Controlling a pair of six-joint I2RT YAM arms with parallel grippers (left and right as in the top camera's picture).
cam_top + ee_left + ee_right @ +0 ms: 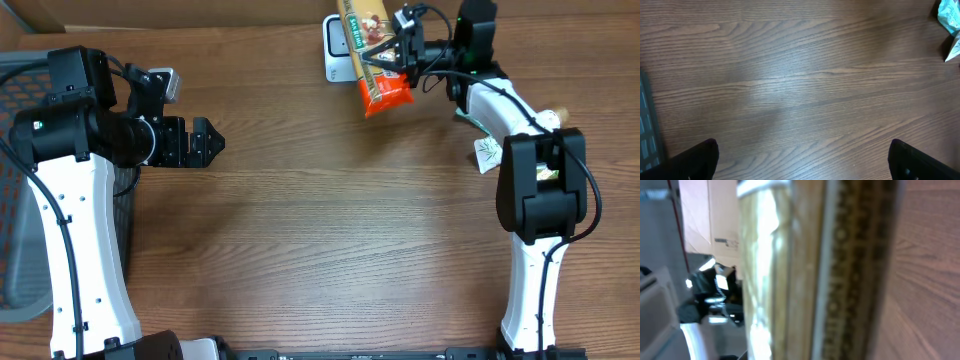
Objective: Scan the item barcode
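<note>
Right gripper [393, 50] clenched an orange-and-gold snack packet [380, 90], holding it tilted over the white scanner [338, 45] at the wooden table's [320, 230] far edge — left gripper [212, 140], jaws spread wide, hovered empty beside a mesh basket [18, 270].

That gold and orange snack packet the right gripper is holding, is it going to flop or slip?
The gold and orange snack packet is probably fairly stiff: it juts straight out from the right gripper without sagging. Its glossy wrapper, shining in the wrist view, may be slippery. Thick and full, so likely has some weight.
</note>
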